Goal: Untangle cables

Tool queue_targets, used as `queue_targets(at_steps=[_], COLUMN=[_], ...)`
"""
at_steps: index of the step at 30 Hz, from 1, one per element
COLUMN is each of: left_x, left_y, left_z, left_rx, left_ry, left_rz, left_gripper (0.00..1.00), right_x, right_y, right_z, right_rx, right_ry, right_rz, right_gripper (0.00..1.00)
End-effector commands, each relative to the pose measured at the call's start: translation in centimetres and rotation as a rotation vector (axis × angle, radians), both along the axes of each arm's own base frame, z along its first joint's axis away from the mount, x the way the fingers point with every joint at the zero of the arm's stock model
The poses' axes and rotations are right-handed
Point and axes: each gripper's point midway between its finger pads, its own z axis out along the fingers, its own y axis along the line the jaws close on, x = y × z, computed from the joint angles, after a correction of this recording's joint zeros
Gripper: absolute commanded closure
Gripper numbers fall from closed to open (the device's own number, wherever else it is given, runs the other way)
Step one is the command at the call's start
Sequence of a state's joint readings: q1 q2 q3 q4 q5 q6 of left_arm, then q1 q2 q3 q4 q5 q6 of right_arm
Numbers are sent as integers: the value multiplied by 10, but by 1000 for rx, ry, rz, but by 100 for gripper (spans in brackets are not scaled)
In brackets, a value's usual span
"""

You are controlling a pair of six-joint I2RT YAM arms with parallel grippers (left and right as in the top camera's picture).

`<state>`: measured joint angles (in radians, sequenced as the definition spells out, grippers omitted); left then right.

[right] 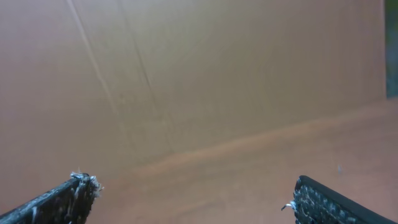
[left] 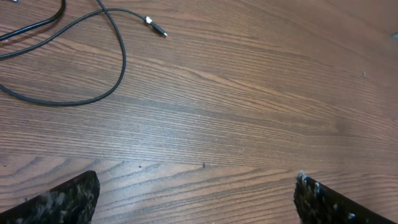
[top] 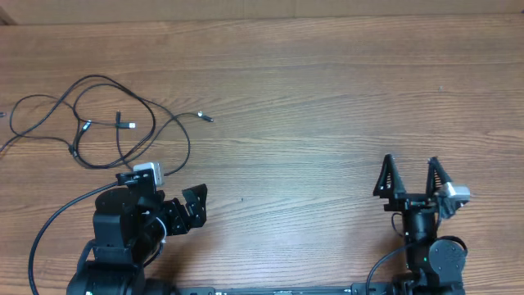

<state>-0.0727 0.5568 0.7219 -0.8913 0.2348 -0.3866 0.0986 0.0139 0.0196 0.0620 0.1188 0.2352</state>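
The cables [top: 123, 124] are thin black cords lying in loose overlapping loops at the far left of the wooden table, with small silvery plug tips, one of them at the right end [top: 205, 118]. My left gripper [top: 194, 210] is open and empty, just below and to the right of the loops. In the left wrist view, one curved cord [left: 118, 62] and a plug tip [left: 157, 27] lie ahead of the open left gripper [left: 196, 200]. My right gripper [top: 409, 174] is open and empty at the right, far from the cables. The right wrist view shows the right gripper [right: 196, 202] with nothing between its fingers.
The wooden table [top: 327, 98] has a brown cardboard wall [right: 217, 68] along its far edge. A thick black arm wire [top: 45, 233] curves beside the left arm's base.
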Motion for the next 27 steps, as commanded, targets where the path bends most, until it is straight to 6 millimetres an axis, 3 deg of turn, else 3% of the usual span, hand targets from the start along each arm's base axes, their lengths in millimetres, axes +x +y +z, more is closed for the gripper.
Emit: queue_targets(at_steps=[1, 4, 27], left_x=[1, 1, 1], left_y=[0, 0, 0], left_z=[0, 0, 0], left_rx=[4, 4, 4], left_ry=[-3, -3, -3], left_rz=[2, 2, 2], left_gripper=[0, 0, 0], right_x=[1, 2, 2], right_y=[0, 3, 7], right_z=[-20, -37, -37], right_rx=[-4, -12, -13], right_ry=[69, 138, 139], right_rz=[1, 20, 39], right_gripper=[0, 0, 0])
